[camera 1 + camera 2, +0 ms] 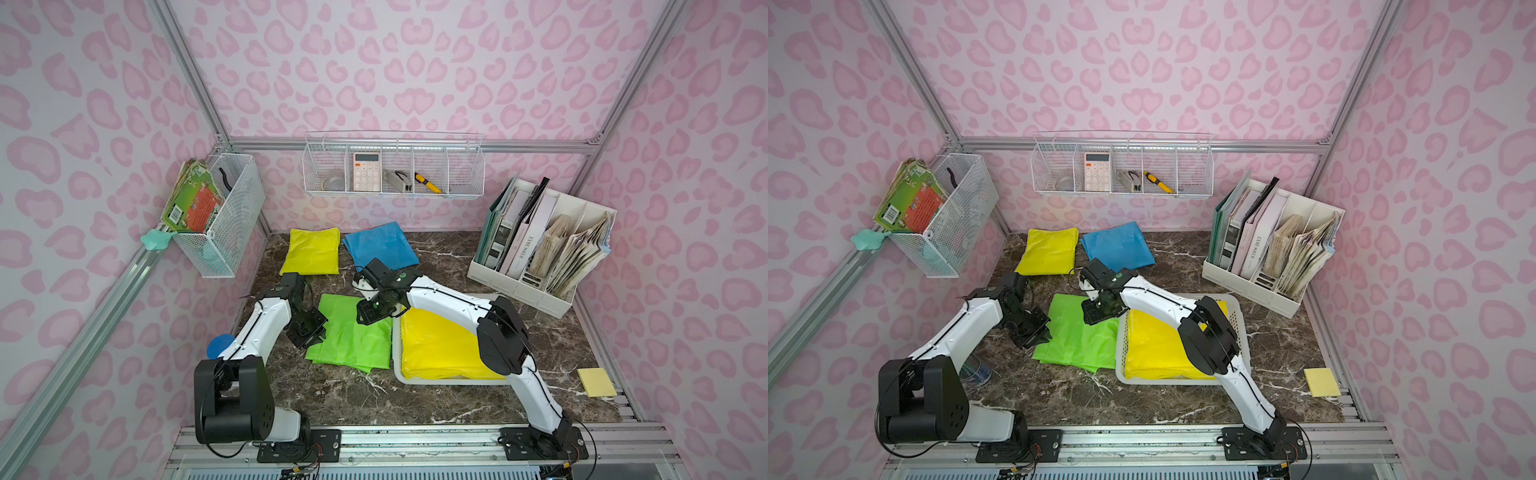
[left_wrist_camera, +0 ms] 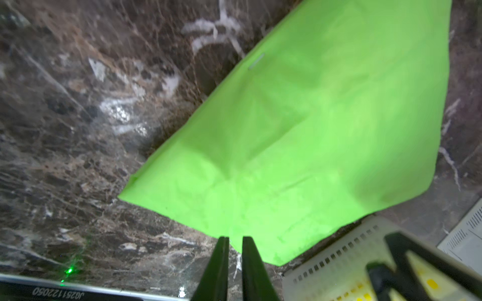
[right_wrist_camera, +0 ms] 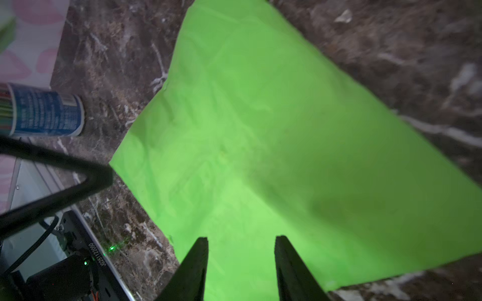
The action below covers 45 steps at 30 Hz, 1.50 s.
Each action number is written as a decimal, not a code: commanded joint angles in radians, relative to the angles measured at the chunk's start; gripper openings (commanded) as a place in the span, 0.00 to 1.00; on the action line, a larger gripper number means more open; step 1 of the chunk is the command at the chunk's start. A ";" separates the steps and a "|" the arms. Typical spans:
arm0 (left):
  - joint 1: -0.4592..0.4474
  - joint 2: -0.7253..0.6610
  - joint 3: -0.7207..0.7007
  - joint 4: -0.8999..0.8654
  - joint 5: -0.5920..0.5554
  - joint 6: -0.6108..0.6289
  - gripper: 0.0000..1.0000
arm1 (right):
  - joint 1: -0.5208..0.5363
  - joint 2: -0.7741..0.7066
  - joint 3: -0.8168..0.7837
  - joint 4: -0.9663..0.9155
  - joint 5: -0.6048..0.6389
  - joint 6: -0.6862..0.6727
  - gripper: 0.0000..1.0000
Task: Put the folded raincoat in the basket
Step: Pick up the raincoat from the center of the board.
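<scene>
A folded bright green raincoat (image 1: 353, 338) (image 1: 1079, 334) lies flat on the marble table just left of the basket (image 1: 397, 365) (image 1: 1239, 328). The low white perforated basket holds a folded yellow raincoat (image 1: 440, 349). My left gripper (image 1: 311, 332) (image 2: 235, 237) sits at the green raincoat's (image 2: 313, 130) left edge. Its fingers are a narrow slit apart, with bare marble showing between them. My right gripper (image 1: 370, 311) (image 3: 241, 237) hovers over the green raincoat (image 3: 260, 130) near the corner by the basket, open and holding nothing.
A second yellow raincoat (image 1: 311, 251) and a blue one (image 1: 380, 245) lie at the back. A white file organiser (image 1: 540, 249) stands back right, with a yellow sticky pad (image 1: 596, 382) front right. A blue can (image 3: 44, 113) stands by the left arm. Wire baskets (image 1: 224, 224) hang on the walls.
</scene>
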 commanded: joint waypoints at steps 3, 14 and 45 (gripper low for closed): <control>-0.031 -0.149 -0.103 -0.098 0.061 -0.022 0.26 | -0.057 0.214 0.345 -0.173 0.003 -0.106 0.52; -0.181 -0.202 -0.317 0.065 0.100 -0.166 0.44 | -0.111 0.336 0.422 -0.049 -0.105 -0.159 0.76; -0.067 0.148 -0.047 0.045 -0.104 -0.007 0.42 | -0.090 -0.089 -0.306 0.181 -0.017 0.088 0.73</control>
